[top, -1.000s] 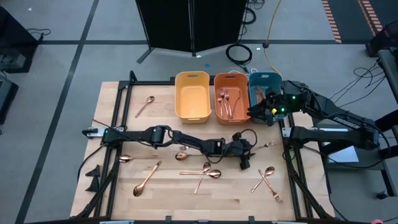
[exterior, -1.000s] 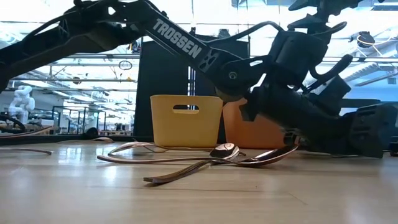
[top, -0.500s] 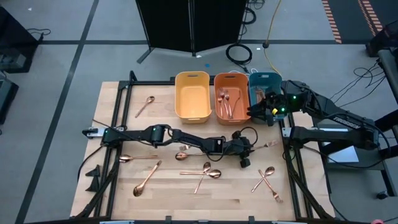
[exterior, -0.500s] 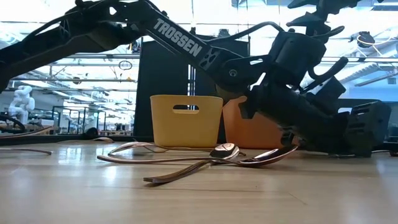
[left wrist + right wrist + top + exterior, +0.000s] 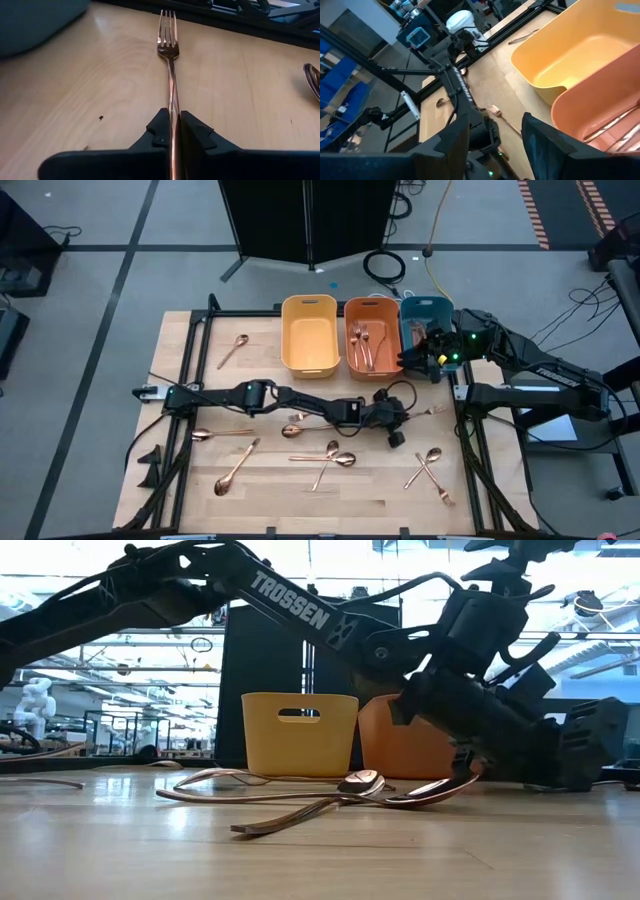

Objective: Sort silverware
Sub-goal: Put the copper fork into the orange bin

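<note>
Wooden table (image 5: 200, 490) is crossed by the left arm, whose left gripper (image 5: 173, 131) is clamped on a fork (image 5: 168, 60) lying flat near the right edge. Over the teal bin (image 5: 424, 310), the right gripper (image 5: 491, 135) is held with fingers spread.

Grey tiled floor (image 5: 90, 270), perhaps a dark cabinet (image 5: 305, 220) behind.

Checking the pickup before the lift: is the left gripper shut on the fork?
Yes. In the left wrist view the left gripper pinches the fork handle; the fork lies flat on the table.
</note>
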Controlling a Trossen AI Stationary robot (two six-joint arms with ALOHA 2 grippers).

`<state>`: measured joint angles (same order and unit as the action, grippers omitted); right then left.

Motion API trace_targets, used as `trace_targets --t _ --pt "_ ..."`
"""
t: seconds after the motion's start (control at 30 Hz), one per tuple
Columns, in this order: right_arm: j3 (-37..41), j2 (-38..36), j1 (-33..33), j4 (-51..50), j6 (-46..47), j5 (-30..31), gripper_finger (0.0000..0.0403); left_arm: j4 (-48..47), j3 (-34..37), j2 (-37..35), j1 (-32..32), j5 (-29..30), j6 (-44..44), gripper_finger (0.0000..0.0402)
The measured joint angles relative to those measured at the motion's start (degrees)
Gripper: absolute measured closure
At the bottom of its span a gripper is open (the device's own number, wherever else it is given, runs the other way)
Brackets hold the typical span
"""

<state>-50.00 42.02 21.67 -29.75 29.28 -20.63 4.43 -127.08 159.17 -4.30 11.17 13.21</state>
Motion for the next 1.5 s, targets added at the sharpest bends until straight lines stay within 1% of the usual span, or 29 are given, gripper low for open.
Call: trace_targets --t 0.13,0.4,0.7,0.77,1.03,1.23,1.3,1.37,1.43,1.5 --pt "-0.01 -0.02 -0.02 1.08 -0.15 -0.82 0.0234 -2.16 -2.43 0.22 0.04 -0.19 -1.70 0.0386" --pt "0.00 -2.04 -0.01 2.59 0.46 -1.38 0.0234 -7.33 -5.14 0.22 0.26 -0.49 -1.99 0.0388" --pt "0.00 -4.25 -0.02 3.93 1.53 -1.96 0.0234 -6.92 -7.76 0.24 0.26 -0.48 -2.08 0.0393" --pt "0.00 -4.31 -0.02 4.94 1.56 -2.02 0.0234 -6.28 -7.81 0.18 0.21 -0.47 -2.08 0.0396" --pt "0.00 -4.65 -0.02 5.32 1.57 -2.02 0.0234 -10.28 -7.88 -0.35 0.59 -0.47 -2.10 0.0401" --pt "0.00 -4.66 0.00 5.26 1.57 -2.03 0.0234 -8.66 -7.88 -0.37 0.55 -0.47 -1.72 0.0401" --pt "0.00 -4.62 -0.01 5.10 1.57 -2.03 0.0234 -8.18 -7.88 -0.37 0.55 -0.69 -1.71 0.0398" --pt "0.00 -4.63 -0.02 5.07 1.57 -2.01 0.0234 -6.24 -7.88 -0.37 0.55 -2.95 -1.67 0.0388" --pt "0.00 -4.65 -0.02 5.08 1.57 -2.03 0.0234 -3.54 -7.89 -0.41 0.50 -5.93 -1.47 0.0371" --pt "0.00 -4.63 -0.02 5.04 1.51 -2.03 0.0234 -2.55 -7.92 -0.48 0.34 -6.48 0.45 0.0348"
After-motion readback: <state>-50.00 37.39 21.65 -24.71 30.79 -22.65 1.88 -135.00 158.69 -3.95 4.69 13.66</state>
